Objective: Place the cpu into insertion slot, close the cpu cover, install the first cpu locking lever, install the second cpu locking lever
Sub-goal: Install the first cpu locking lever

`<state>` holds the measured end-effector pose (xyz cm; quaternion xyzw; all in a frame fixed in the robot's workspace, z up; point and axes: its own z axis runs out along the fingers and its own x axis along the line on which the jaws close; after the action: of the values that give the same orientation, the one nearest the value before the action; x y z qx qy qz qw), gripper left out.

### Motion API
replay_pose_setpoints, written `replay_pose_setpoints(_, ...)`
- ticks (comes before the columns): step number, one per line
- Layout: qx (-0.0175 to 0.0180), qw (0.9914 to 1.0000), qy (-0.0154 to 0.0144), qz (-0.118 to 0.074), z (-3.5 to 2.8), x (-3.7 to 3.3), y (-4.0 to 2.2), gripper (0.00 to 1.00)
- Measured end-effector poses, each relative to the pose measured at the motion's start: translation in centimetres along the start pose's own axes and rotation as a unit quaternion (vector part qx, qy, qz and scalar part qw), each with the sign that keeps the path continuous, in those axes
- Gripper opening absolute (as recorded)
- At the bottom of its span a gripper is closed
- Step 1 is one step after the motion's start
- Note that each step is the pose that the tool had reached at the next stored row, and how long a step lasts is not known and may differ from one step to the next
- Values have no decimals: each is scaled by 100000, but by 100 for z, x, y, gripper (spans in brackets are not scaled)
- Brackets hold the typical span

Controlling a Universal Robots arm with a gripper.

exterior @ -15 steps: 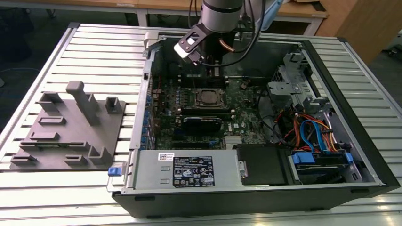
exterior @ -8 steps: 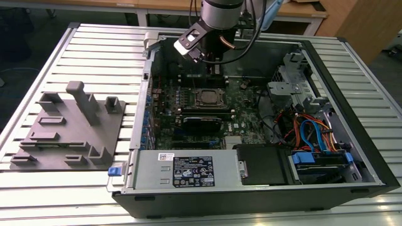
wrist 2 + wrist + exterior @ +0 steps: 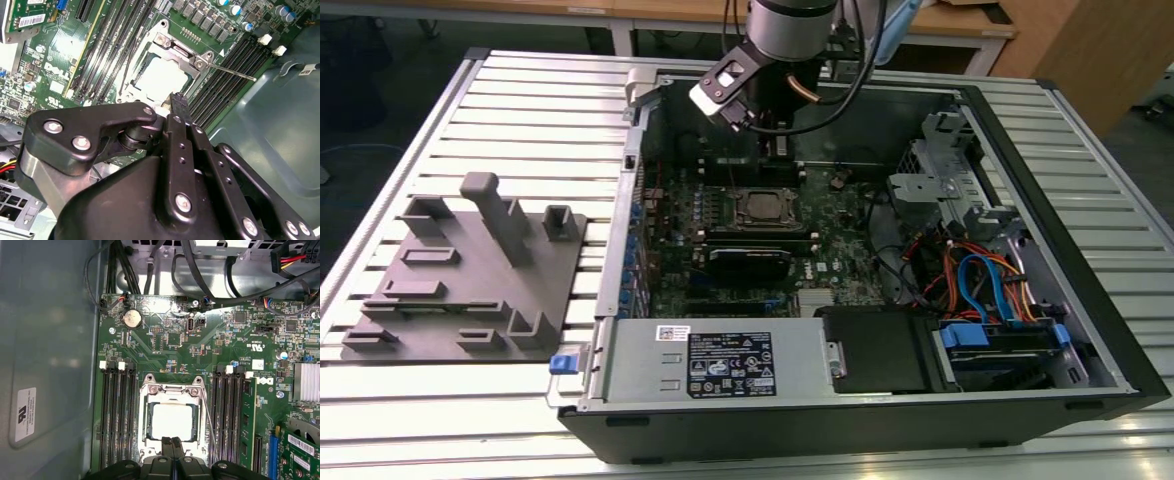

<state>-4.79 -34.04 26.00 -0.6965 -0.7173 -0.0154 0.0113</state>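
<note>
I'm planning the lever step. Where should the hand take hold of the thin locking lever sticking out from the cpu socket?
Probably near its free tip: the locking lever is a thin straight rod reaching out over the memory slots, clear of the cpu cover. Come from above, the hand straddling the rod.

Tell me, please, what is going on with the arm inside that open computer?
A robot arm reaches into the open computer case, its gripper shut, with its tips at the edge of the insertion slot on the green board. The cpu lies in the slot, and the cpu cover appears to lie down around it. One thin locking lever juts out beside the socket, seemingly not latched yet.
</note>
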Motion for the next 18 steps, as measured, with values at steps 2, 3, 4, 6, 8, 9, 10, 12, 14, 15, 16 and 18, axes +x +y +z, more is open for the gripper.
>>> replay_pose_setpoints(2, -1, 100000, 6, 2, 0, 0, 0, 10)
replay_pose_setpoints(3, 1, 100000, 3, 1, 0, 0, 0, 10)
replay_pose_setpoints(4, 3, 100000, 4, -14, 0, 0, 0, 10)
replay_pose_setpoints(6, 8, 100000, 5, -146, 0, 0, 0, 10)
replay_pose_setpoints(8, 22, 99999, 6, -517, 0, 0, 0, 10)
replay_pose_setpoints(9, 31, 99997, 9, -785, 0, 0, 0, 10)
replay_pose_setpoints(10, 43, 99994, 8, -1077, 0, 0, 0, 10)
replay_pose_setpoints(12, 71, 99983, 15, -1851, 0, 0, 0, 10)
replay_pose_setpoints(14, 104, 99964, 17, -2689, 0, -1, 0, 10)
replay_pose_setpoints(15, 122, 99950, 22, -3148, 0, -1, 0, 10)
replay_pose_setpoints(16, 137, 99936, 26, -3585, 0, -1, 0, 10)
replay_pose_setpoints(18, 161, 99906, 35, -4328, 0, -2, 0, 10)
